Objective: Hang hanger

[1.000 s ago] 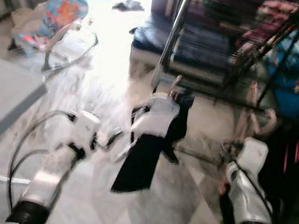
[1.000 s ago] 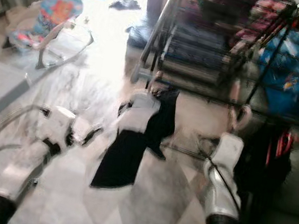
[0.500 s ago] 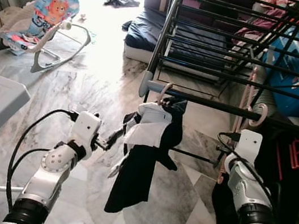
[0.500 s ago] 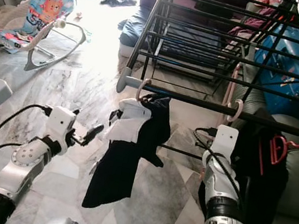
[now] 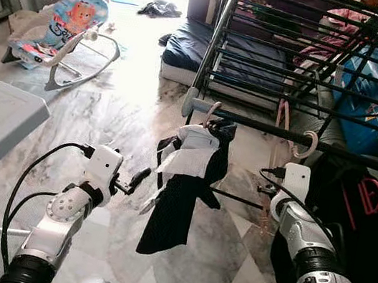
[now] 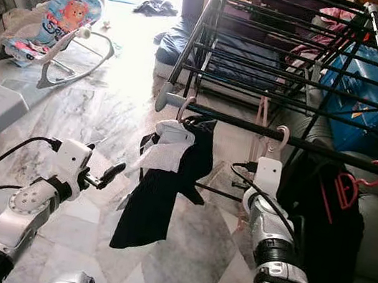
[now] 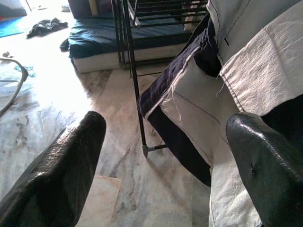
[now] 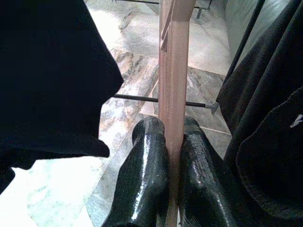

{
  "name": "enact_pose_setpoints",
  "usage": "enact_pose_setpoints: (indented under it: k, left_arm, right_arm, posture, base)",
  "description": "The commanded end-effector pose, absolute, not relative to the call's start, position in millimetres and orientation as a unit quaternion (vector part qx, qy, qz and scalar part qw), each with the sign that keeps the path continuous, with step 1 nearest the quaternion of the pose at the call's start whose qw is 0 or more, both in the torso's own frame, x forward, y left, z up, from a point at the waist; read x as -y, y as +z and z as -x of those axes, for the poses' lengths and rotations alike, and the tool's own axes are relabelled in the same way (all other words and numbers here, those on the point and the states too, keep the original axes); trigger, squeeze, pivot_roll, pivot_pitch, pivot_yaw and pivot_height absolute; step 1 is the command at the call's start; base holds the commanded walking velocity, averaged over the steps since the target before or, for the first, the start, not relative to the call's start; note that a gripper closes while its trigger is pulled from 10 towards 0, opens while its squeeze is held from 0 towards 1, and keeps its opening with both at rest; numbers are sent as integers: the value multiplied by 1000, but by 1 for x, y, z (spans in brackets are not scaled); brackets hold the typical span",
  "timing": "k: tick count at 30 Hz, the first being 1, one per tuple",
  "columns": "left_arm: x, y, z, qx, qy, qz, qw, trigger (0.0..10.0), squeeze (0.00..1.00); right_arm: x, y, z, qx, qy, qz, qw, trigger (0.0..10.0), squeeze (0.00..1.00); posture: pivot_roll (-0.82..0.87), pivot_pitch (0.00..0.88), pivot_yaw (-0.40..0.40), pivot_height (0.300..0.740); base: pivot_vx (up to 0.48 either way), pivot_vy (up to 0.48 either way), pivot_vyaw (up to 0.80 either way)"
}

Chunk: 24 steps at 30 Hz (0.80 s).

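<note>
Viewing from the left eye: the pink hanger (image 5: pixel 278 156) hangs with its hook over the dark front rail (image 5: pixel 298 137) of the drying rack (image 5: pixel 297 58), its thin body dropping straight down toward the right tool (image 5: pixel 266 191). The right arm is bent at the elbow and raised, forearm reaching forward and up under the rail. The left arm is extended forward at mid height, the left tool (image 5: pixel 138 176) just beside a dark-and-white garment (image 5: pixel 182 184) that already hangs on another hanger near the rail's left end. More dark clothing (image 5: pixel 349 226) hangs to the right.

Right eye view: same layout; the hanger's hook (image 6: pixel 282 134) sits on the rail, so the hanging looks essentially made, pending release.

Left wrist view: the two fingers (image 7: pixel 61 175) stand wide apart with nothing between them; white and navy cloth (image 7: pixel 227 94) lies just beyond.

Right wrist view: the two fingers (image 8: pixel 147 175) are pressed together on the hanger's pink bar (image 8: pixel 174 71), clamped low on it.

Judgement: the hanger is light, rigid plastic, thin and somewhat smooth, so it could swing or twist in a pinch. A hold on the lower bar works; release should be gentle so the hook stays seated.
</note>
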<state>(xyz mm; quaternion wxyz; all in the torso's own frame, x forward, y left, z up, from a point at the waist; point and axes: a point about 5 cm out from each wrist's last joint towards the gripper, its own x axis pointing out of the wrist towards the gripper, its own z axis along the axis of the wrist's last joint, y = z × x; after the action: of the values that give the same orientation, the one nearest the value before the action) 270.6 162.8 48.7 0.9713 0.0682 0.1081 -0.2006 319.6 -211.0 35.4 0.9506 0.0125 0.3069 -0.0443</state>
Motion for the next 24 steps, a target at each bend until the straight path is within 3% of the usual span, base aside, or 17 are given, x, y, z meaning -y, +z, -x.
enact_pose_setpoints:
  k: [1,9,10,24]
  left_arm:
    - [-162,52,-272,-104,-202,-77,971,10000,0]
    - [-161,52,-272,-107,-205,-80,970,10000,0]
    - [-161,52,-272,-107,-205,-81,969,10000,0]
    - [-163,51,-272,-109,-192,-92,971,10000,0]
  right_arm:
    - [208,22,-310,-342,-37,-13,939,10000,0]
    - [219,25,-310,-322,-62,-8,945,10000,0]
    - [219,26,-311,-316,-70,-15,946,10000,1000]
    - [211,38,-316,-254,-47,52,965,10000,1000]
  posture:
    - [-17,53,-92,740]
    - [-21,51,-90,740]
    - [-21,51,-90,740]
    - [-23,45,-92,740]
  base:
    - [0,0,0]
    - [0,0,0]
    - [0,0,0]
    - [0,0,0]
